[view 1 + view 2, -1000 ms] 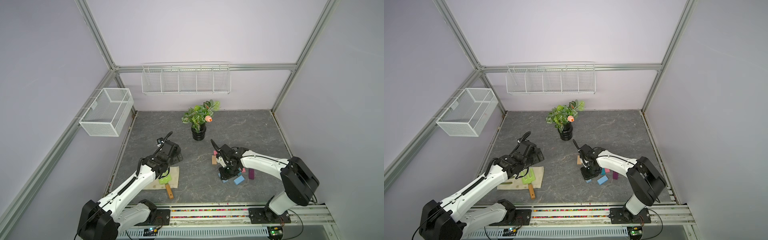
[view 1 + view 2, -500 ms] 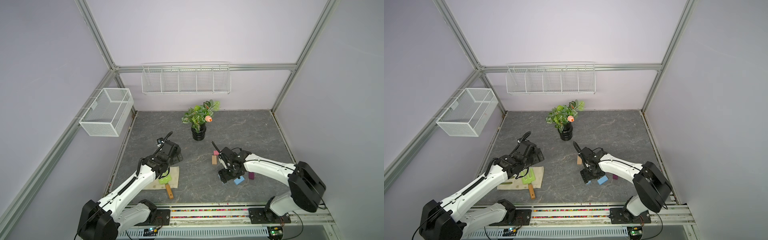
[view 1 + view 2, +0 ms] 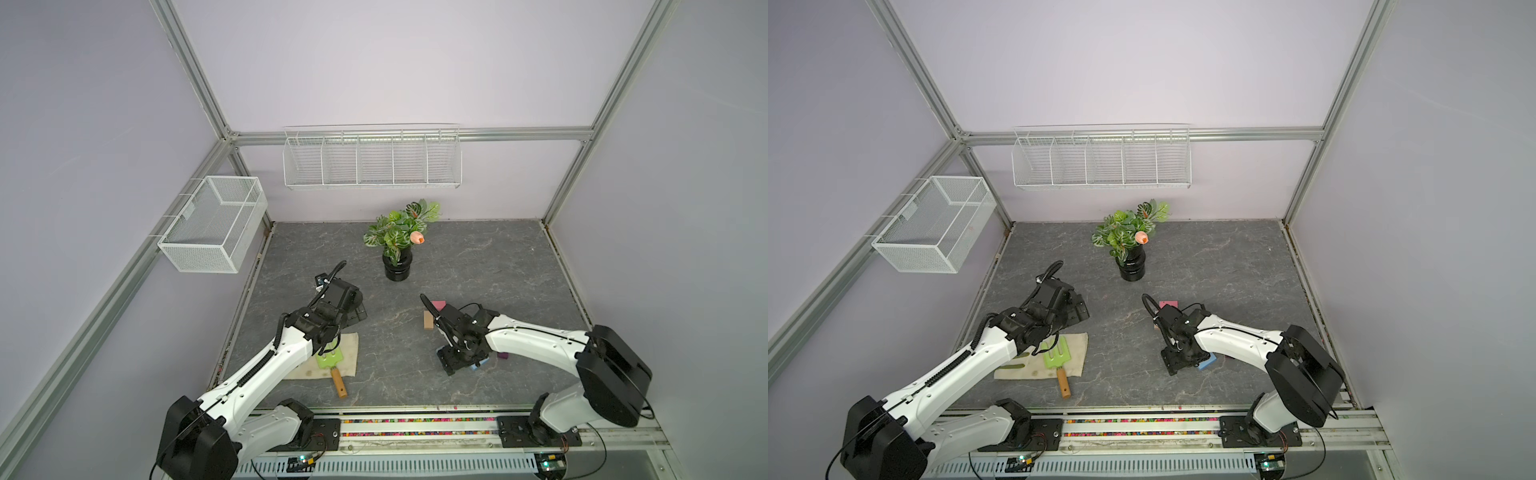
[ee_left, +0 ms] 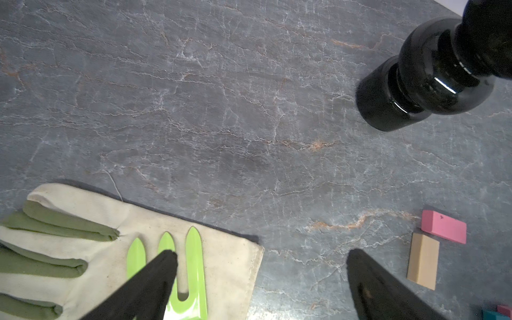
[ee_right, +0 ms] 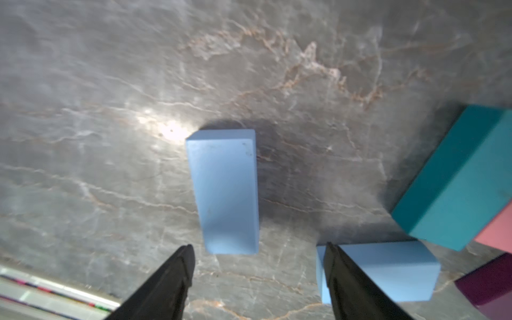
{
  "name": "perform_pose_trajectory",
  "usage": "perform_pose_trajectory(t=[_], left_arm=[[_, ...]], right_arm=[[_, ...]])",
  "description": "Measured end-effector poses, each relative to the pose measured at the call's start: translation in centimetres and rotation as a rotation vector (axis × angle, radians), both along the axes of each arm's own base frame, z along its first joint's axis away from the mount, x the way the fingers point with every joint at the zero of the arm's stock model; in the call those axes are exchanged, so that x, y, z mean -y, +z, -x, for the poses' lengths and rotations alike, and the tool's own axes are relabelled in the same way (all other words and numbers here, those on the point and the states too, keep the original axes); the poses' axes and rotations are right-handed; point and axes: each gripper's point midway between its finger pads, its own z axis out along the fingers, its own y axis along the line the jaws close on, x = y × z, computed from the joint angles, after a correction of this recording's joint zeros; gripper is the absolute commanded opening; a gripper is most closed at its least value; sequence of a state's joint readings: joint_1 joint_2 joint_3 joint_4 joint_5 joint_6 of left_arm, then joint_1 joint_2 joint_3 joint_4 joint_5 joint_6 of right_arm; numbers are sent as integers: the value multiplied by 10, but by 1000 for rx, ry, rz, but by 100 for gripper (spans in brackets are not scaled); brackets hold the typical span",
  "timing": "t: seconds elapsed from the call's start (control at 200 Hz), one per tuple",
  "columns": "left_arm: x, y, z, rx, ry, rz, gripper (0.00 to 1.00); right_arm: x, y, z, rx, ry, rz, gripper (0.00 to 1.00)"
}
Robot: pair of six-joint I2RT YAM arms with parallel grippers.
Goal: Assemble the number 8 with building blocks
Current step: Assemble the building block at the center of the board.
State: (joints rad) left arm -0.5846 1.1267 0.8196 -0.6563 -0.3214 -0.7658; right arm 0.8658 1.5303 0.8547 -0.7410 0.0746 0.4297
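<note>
The far right of the desk (image 3: 478, 266) lies bare, as does the middle between the arms. A black vase (image 3: 397, 269) stands far centre. Near left, a glove (image 3: 1077, 345) and green fork (image 3: 1054, 357) lie by the left tool (image 4: 261, 252). The right tool (image 5: 258, 246) (jaws spread) has one light blue block (image 5: 225, 191) ahead, a second light blue block (image 5: 393, 271) just beside a jaw, and a teal block (image 5: 454, 180) near.

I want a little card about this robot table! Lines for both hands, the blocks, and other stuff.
left gripper: open, empty, near the green fork
right gripper: open, empty, tips by a light blue block
near it: second light blue block, teal block, pink block, dark purple block
farther off: another pink block beside tan block
number 8: not built
other stuff: glove, potted plant
</note>
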Motion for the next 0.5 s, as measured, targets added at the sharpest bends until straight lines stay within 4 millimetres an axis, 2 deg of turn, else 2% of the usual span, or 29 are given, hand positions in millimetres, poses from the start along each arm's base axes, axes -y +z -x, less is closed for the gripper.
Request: perform_pose_trajectory(t=[0.3, 0.5], left_arm=[[1, -4, -1, -12, -2, -10, 100], [1, -6, -1, -18, -3, -14, 100]], right_arm=[[20, -6, -8, 48, -16, 117, 73], [16, -5, -22, 69, -20, 159, 65]])
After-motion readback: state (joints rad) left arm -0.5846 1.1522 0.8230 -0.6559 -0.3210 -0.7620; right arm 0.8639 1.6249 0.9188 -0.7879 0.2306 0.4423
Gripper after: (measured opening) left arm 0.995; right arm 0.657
